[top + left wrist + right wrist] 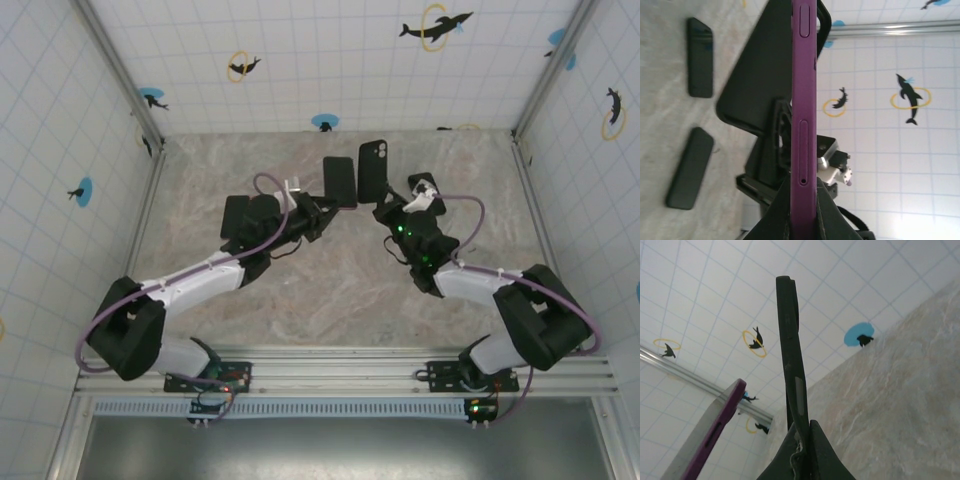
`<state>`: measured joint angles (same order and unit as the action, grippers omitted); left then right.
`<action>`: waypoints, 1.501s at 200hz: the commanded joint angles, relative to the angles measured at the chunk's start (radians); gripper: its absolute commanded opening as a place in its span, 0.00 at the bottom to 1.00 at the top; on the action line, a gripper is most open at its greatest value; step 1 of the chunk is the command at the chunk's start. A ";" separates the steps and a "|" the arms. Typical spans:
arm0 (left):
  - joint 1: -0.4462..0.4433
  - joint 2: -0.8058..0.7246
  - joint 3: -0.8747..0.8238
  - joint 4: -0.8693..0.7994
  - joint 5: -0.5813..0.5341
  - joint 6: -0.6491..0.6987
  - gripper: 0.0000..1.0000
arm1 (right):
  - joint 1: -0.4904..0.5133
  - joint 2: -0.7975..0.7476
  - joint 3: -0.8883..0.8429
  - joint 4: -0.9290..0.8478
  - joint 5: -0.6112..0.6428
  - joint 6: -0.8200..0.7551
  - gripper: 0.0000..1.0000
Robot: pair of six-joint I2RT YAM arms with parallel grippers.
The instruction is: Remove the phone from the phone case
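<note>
My left gripper (328, 207) (803, 202) is shut on the purple phone (804, 90), which stands edge-on between its jaws with the side buttons and tray slot facing the camera. From above the phone (340, 181) shows as a dark slab. My right gripper (386, 207) (805, 440) is shut on the black phone case (790, 350), held upright by its lower end. The case (372, 170), with its camera cutout at the top, stands just right of the phone with a narrow gap between them. In the right wrist view the phone (715, 427) leans at lower left, apart from the case.
Both items are held above the far middle of the marble tabletop (340, 290). Tiled walls with dolphin stickers close in the back and sides. Two dark oblong shapes (700, 57) (690, 167) show on the table surface, possibly phones or cases.
</note>
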<state>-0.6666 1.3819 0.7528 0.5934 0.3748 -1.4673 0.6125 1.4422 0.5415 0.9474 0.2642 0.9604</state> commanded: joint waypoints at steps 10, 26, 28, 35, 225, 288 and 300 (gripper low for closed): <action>0.092 -0.041 -0.045 -0.090 0.136 0.191 0.00 | 0.002 -0.023 -0.060 -0.016 -0.086 0.142 0.00; 0.145 -0.037 -0.099 -0.087 0.174 0.226 0.00 | 0.017 -0.017 -0.082 -0.005 -0.097 0.185 0.00; 0.151 -0.036 -0.106 -0.082 0.180 0.228 0.00 | 0.019 -0.016 -0.084 -0.006 -0.098 0.190 0.00; 0.171 -0.030 -0.129 -0.068 0.197 0.239 0.00 | 0.027 -0.016 -0.095 -0.010 -0.100 0.207 0.00; 0.381 0.406 -0.060 0.144 0.341 0.305 0.00 | 0.109 0.107 -0.092 0.040 -0.105 0.293 0.00; 0.395 0.478 -0.024 0.140 0.351 0.283 0.00 | 0.109 0.145 -0.096 0.083 -0.127 0.317 0.00; 0.398 0.491 -0.023 0.146 0.352 0.270 0.00 | 0.108 0.150 -0.100 0.096 -0.132 0.319 0.00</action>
<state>-0.2844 1.8503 0.7013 0.6682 0.6998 -1.1805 0.7162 1.5761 0.4267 0.9726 0.1337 1.2644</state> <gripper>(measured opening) 0.119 0.068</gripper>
